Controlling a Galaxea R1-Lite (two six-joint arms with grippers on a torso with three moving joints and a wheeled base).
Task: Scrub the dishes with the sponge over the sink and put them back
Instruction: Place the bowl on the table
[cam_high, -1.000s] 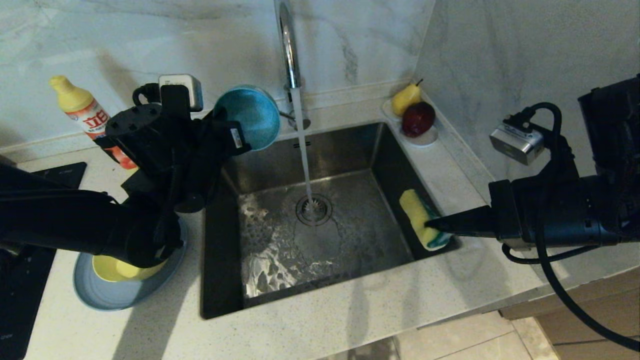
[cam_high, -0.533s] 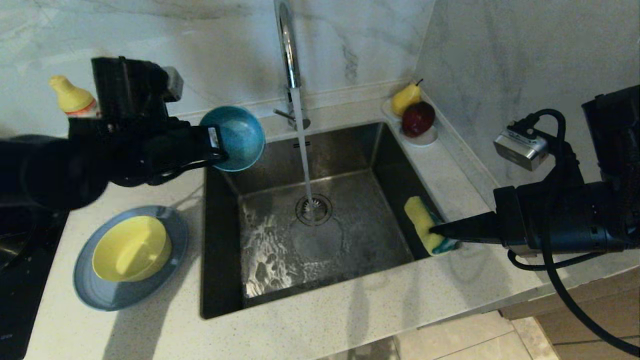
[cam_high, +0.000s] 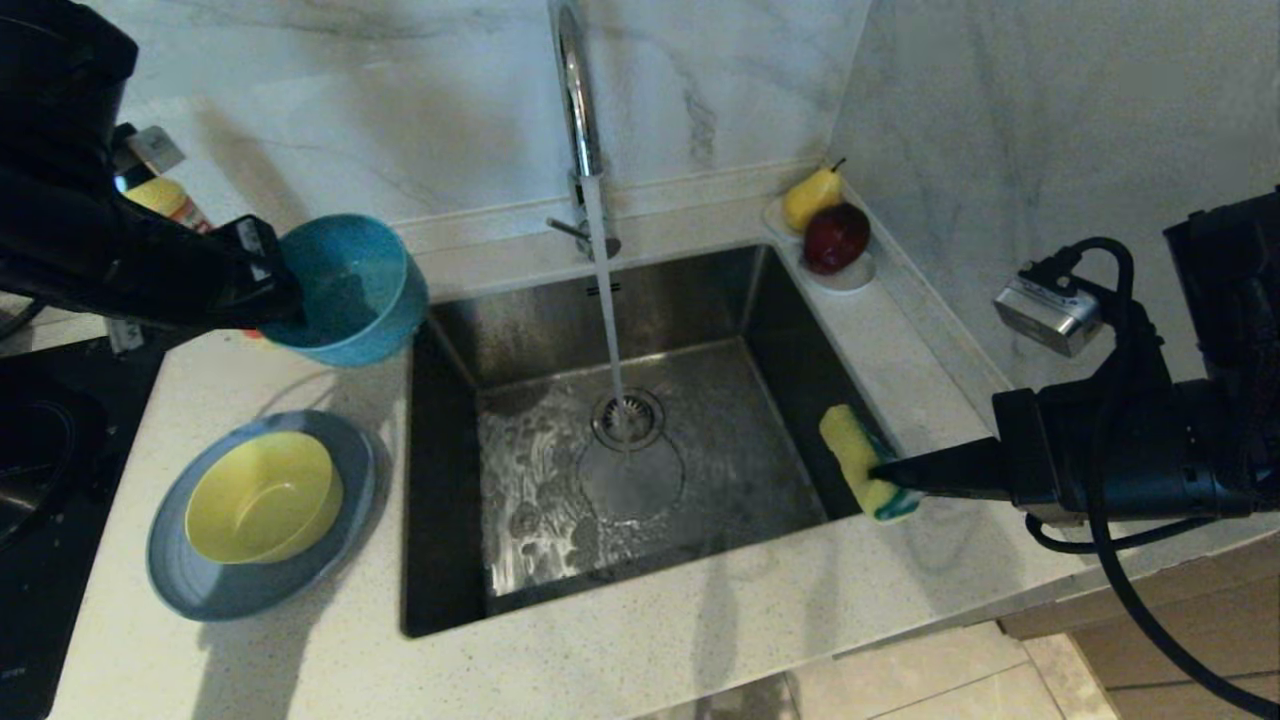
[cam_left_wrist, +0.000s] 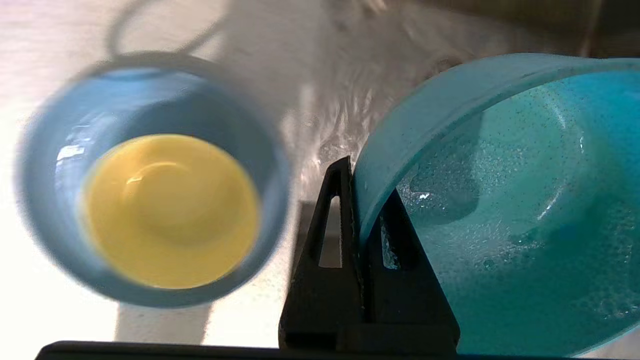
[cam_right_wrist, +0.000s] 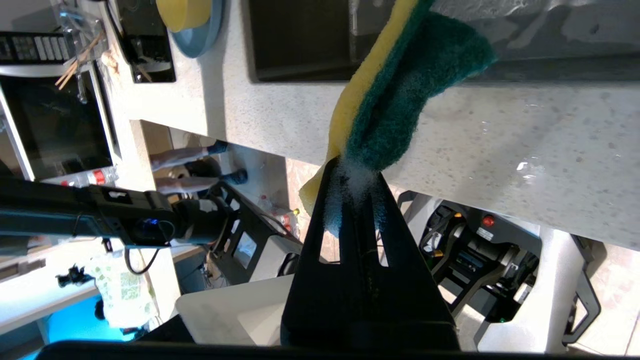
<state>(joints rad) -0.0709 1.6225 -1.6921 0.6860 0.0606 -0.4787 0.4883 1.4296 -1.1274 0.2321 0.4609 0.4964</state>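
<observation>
from the head view, the left gripper (cam_high: 285, 300) pinches the rim of the teal-blue plastic bowl (cam_high: 350, 290), held in the air over the speckled pale countertop (cam_high: 620, 650) just left of the square stainless steel sink (cam_high: 640, 470), mouth tilted upward. the left wrist view adds what the head view cannot: one finger sits inside the wall and one outside, and the bowl's inside is beaded with droplets and suds. below it, the yellow plastic bowl (cam_high: 262, 497) sits in the wide grey-blue round plate (cam_high: 190, 590) on the counter left of the sink. the right gripper (cam_high: 885, 475) is clamped on the wavy-edged sponge (cam_high: 862, 462) at the sink's right rim; the head view shows mostly yellow foam, while the right wrist view shows the dark green scouring face (cam_right_wrist: 400, 95), bent over, with white foam squeezed out at the fingertips. water runs from the tall chrome gooseneck faucet (cam_high: 575, 95) onto the round drain strainer (cam_high: 627, 418). a small white dish with a pear and a red fruit (cam_high: 835, 262) stands at the far right corner.
</observation>
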